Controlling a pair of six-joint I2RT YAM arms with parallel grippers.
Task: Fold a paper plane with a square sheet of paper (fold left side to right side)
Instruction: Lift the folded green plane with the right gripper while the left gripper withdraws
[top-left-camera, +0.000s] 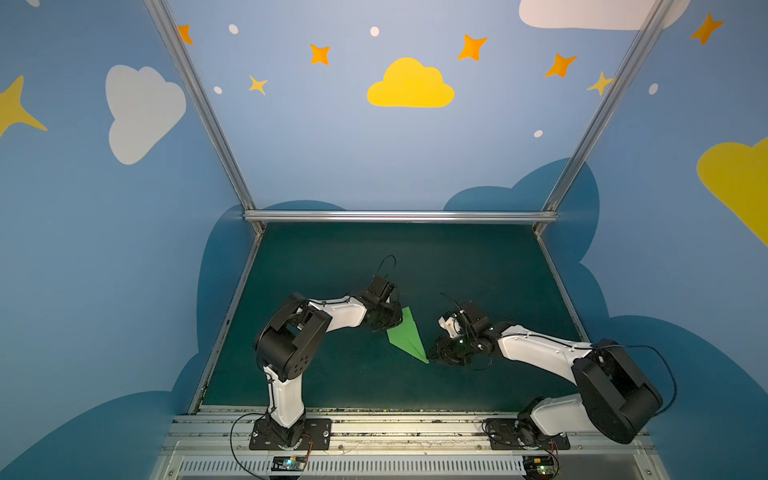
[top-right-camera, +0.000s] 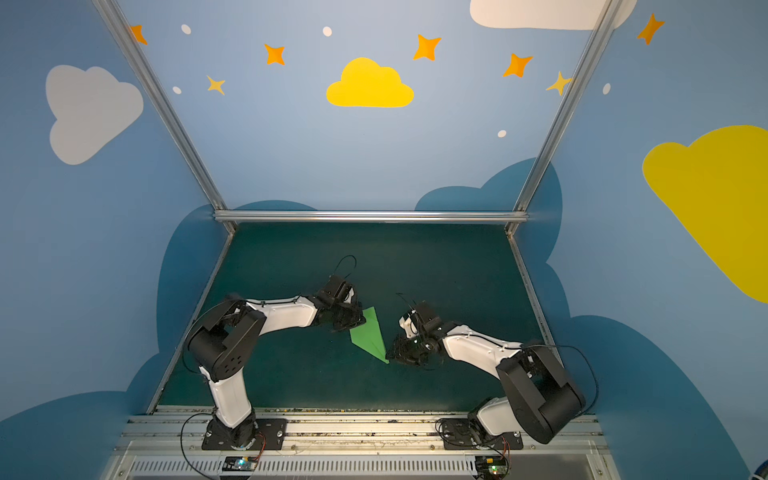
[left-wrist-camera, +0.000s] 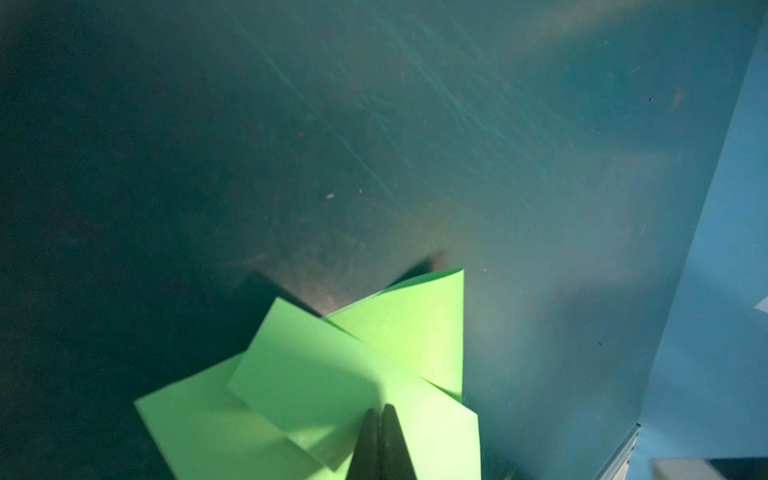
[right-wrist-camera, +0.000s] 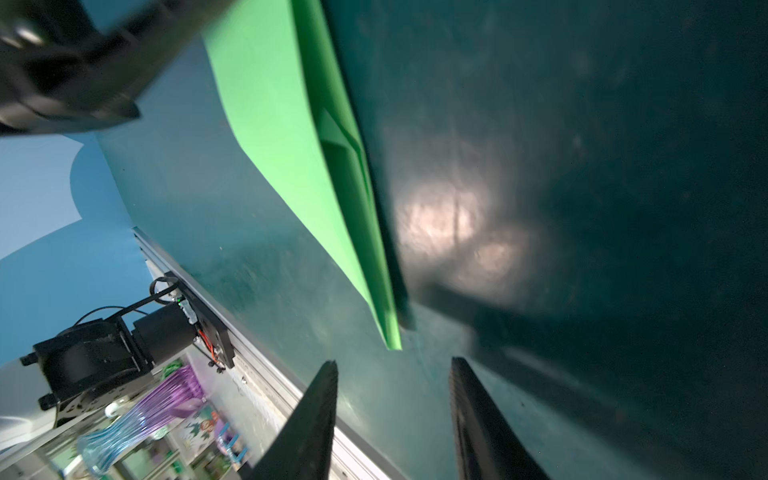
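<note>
Near the middle of the dark teal-green table (top-left-camera: 332, 266), a bright green, slim, pointed paper plane (top-left-camera: 406, 336) is seen in both top views (top-right-camera: 368, 336). Its nose is aimed toward the table's near edge and its wide tail toward the far edge. The tail is pinched by the left gripper (top-left-camera: 386, 322), whose dark fingers (left-wrist-camera: 368, 440) are pressed together on the folded green layers (left-wrist-camera: 316, 382) in the left wrist view. In the right wrist view the tail end (right-wrist-camera: 282, 145) is curved up off the table, while the nose is kept low against it. The right gripper (right-wrist-camera: 394, 361) is held spread just beside the nose tip, and its fingers (right-wrist-camera: 316, 415) are apart from the paper.
</note>
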